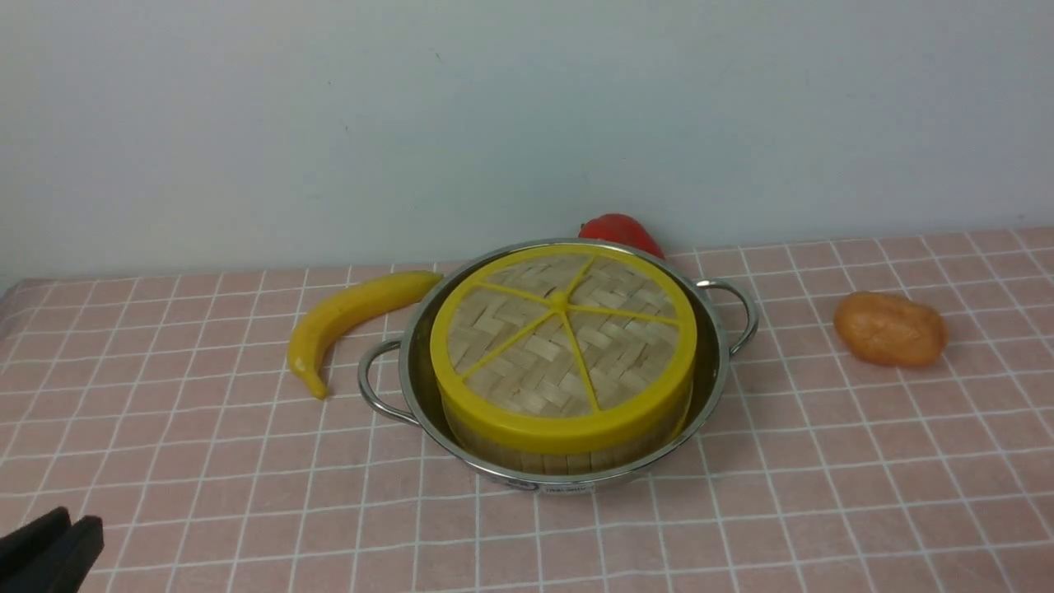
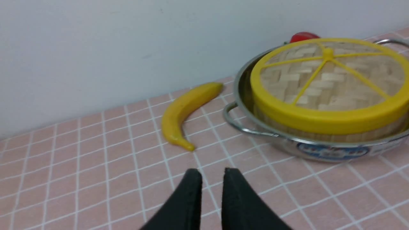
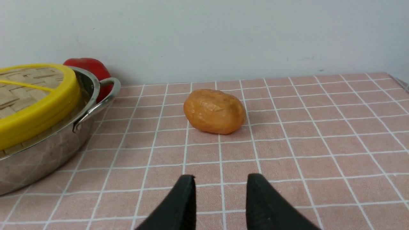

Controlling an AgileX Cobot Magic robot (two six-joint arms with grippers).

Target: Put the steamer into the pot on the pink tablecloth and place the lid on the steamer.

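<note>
The shiny steel pot (image 1: 710, 387) stands on the pink tablecloth (image 1: 823, 494) in the middle. The bamboo steamer (image 1: 568, 459) sits inside it, and only its slatted wall shows under the lid. The woven lid (image 1: 562, 338) with yellow rim and spokes lies flat on top of the steamer. My left gripper (image 1: 58, 539) is raised at the front left, well clear of the pot. In the left wrist view it (image 2: 212, 175) is narrowly open and empty. My right gripper (image 3: 221, 180) is open and empty over the cloth, right of the pot (image 3: 41, 156); it is out of the front view.
A yellow banana (image 1: 354, 317) lies left of the pot. A red pepper (image 1: 622, 232) sits behind it against the wall. An orange-brown potato-like lump (image 1: 889, 329) lies to the right, ahead of my right gripper (image 3: 214, 111).
</note>
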